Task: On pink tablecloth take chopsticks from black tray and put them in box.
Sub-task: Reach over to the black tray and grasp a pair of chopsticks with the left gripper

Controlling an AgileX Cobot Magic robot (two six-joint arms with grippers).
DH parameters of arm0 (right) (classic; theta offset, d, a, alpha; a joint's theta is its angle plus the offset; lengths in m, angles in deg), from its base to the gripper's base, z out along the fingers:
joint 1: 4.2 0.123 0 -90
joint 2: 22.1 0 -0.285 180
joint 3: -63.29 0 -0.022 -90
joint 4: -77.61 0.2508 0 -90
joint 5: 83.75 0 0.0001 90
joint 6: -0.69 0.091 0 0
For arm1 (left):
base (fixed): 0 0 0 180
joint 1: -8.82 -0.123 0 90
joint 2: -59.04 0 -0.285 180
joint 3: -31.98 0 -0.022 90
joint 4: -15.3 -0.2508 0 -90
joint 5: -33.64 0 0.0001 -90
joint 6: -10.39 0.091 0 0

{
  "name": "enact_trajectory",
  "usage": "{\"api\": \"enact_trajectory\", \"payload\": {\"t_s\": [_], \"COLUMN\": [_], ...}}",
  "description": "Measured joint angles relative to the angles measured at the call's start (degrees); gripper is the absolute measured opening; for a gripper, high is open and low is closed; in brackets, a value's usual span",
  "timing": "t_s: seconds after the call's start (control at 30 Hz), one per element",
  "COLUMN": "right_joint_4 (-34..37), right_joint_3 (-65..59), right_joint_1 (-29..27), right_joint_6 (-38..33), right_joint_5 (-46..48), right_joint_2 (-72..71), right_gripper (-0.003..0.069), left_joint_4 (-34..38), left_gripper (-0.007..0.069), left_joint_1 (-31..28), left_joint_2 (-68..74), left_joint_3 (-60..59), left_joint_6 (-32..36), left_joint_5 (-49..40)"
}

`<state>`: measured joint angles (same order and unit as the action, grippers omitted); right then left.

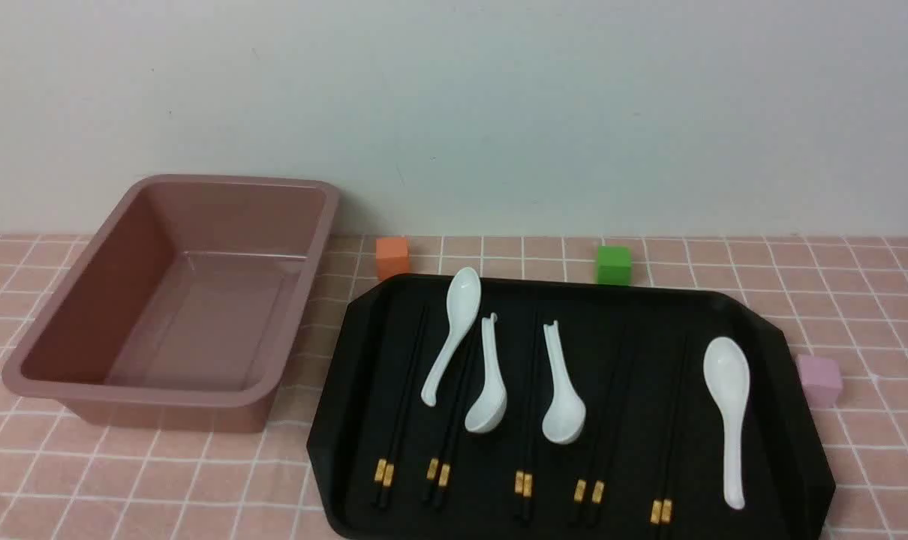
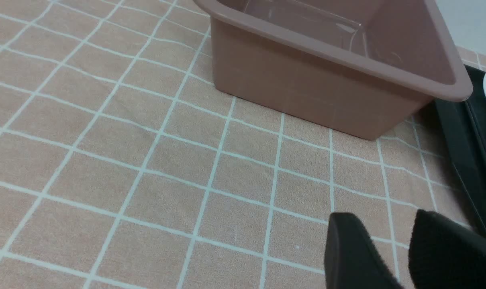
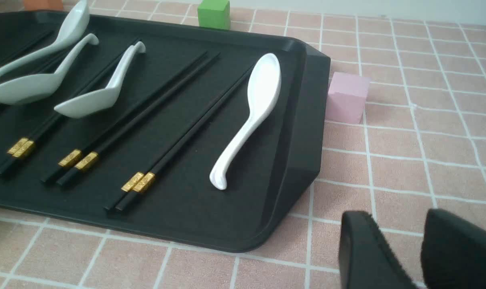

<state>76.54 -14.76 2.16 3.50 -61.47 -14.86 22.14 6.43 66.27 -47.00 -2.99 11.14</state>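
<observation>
Left gripper [image 2: 387,224]: jaws apart, nothing between them, over the pink tablecloth [image 1: 124,472] near the box [image 1: 86,300]. The box stands just left of the black tray [image 1: 792,420].

Behind the tray are an orange cube [image 1: 392,257] and a green cube [image 1: 614,264]; a pink cube [image 1: 819,380] sits at its right edge. Three cubes in all.

On the tray lie the chopsticks [image 1: 398,420], five pairs side by side. Their long axes run near to far, with the gold-banded ends toward the robot. Of the four white spoons [image 1: 449,330], three crowd or overlap the left pairs and one lies right of the fifth pair.

Right gripper [image 3: 397,224]: jaws apart and empty, over cloth beside the tray's right corner.
</observation>
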Motion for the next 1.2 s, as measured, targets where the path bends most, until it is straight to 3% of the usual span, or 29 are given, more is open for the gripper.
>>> {"api": "enact_trajectory", "payload": {"t_s": [0.53,0.87,1.0,1.03,1.2], "right_joint_4": [0.00,0.05,0.05,0.05,0.05], "right_joint_3": [0.00,0.00,0.00,0.00,0.00], "right_joint_1": [0.00,0.00,0.00,0.00,0.00], "right_joint_6": [0.00,0.00,0.00,0.00,0.00], "right_joint_5": [0.00,0.00,0.00,0.00,0.00], "right_joint_2": [0.00,0.00,0.00,0.00,0.00], "right_gripper": [0.0240,0.0240,0.0240,0.0240,0.0240], "left_joint_4": [0.00,-3.74,3.47,9.88,21.57], "left_gripper": [0.0239,0.0239,0.0239,0.0239,0.0239], "left_joint_1": [0.00,0.00,0.00,0.00,0.00], "left_joint_2": [0.00,0.00,0.00,0.00,0.00], "left_joint_3": [0.00,0.00,0.00,0.00,0.00], "left_joint_6": [0.00,-0.15,-4.42,-7.43,-11.44], "left_joint_5": [0.00,2.39,4.91,6.54,11.36]}}
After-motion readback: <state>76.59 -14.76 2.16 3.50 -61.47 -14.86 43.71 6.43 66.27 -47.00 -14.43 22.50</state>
